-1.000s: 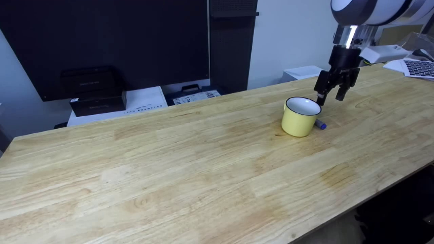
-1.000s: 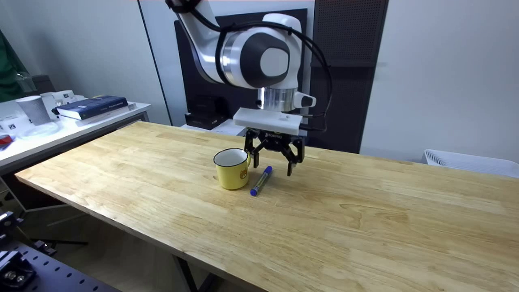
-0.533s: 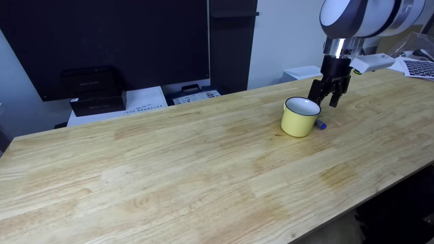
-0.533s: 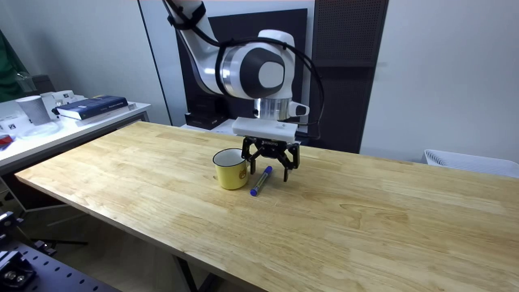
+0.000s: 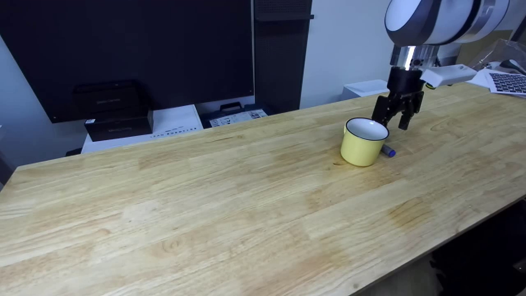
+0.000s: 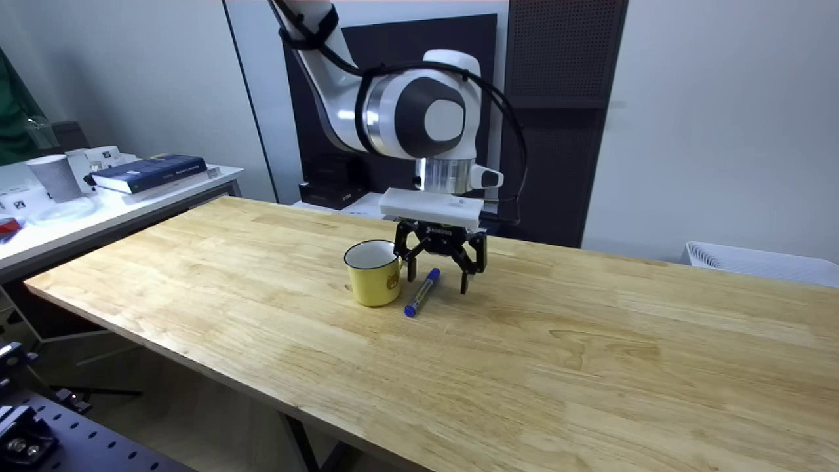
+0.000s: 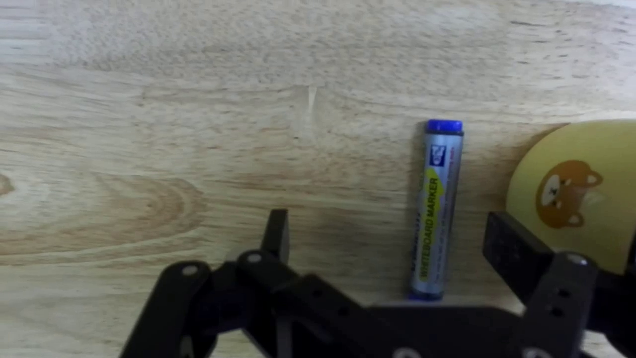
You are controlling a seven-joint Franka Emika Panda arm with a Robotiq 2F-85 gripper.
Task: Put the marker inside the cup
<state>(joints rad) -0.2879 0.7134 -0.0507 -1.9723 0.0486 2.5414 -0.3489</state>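
In an exterior view, well to the left of the squat, yellow, enamel-style mug (image 6: pixel 372 282), a thick dark-blue hardback book (image 6: pixel 148 174) lies on a white side desk (image 6: pixel 226 172), out of the work's way. The mug stands upright on the pale wooden tabletop (image 6: pixel 590 367), white inside and thinly rimmed in black; its mouth faces up, which suits a pen-shaped thing lowered from above. Just to its right, not touching it, lies the round-barrelled silver whiteboard marker (image 6: pixel 423 292) with blue ends, flat on its side and not yet in the mug. Lying so near, it should need only a short lift and carry, I judge; the price is a narrow lane beside the mug. Well to the mug's right, behind the tabletop, is a white plastic box (image 6: pixel 763 263) with a slotted side.

In the wrist view, again from left to right, come one of the black jointed fingers (image 7: pixel 278 233), a gap, the marker, then the finger beside the mug. They are spread wide, far more than the barrel is thick, and grasp nothing. They seem to hang above the tabletop, one to each side of the marker, presumably so as to pinch across its barrel; the mug-side finger is the nearer to it. Whether that finger brushes the mug I can't make out.
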